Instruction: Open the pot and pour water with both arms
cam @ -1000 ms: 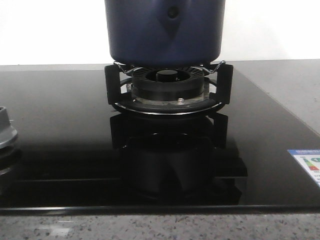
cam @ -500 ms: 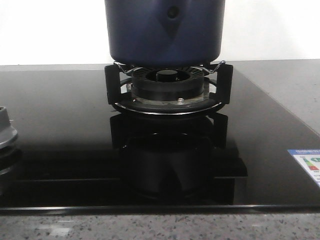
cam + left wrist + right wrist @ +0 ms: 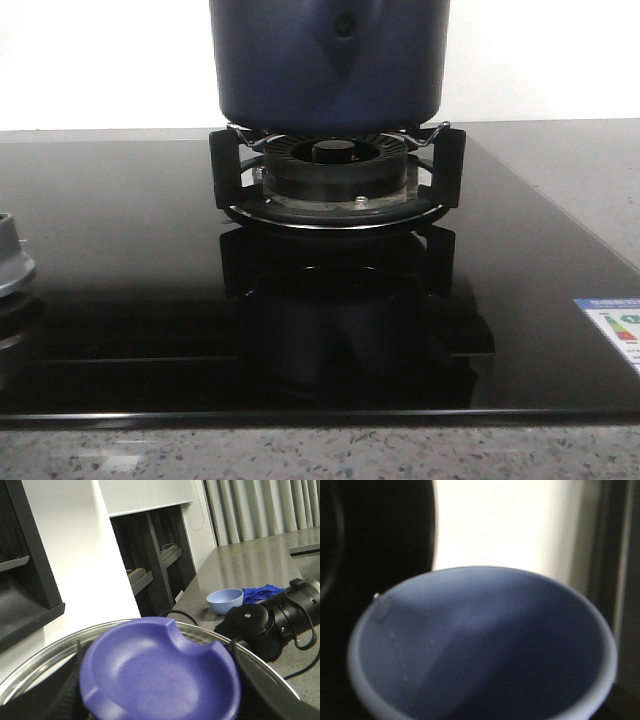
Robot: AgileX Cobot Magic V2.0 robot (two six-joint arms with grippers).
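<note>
The dark navy-blue pot (image 3: 330,60) stands on the burner at the back centre of the front view; its top is cut off by the frame. Neither gripper shows in that view. In the left wrist view my left gripper (image 3: 160,692) is shut on the purple dish-shaped lid knob (image 3: 160,672), with dark fingers (image 3: 67,690) on both sides. The lid's metal rim (image 3: 45,655) curves around the knob, and the lid is held up in the air. In the right wrist view a blue cup (image 3: 480,645) fills my right gripper (image 3: 480,712) and hides the fingers; its inside looks dark only toward the right.
A black burner grate (image 3: 335,175) sits on the black glass hob (image 3: 120,260). A small grey metal round part (image 3: 12,265) is at the hob's left edge and a label (image 3: 615,325) at its right. A light blue bowl (image 3: 224,600) and blue cloth (image 3: 260,593) lie on a side counter, and my black right arm reaches over it.
</note>
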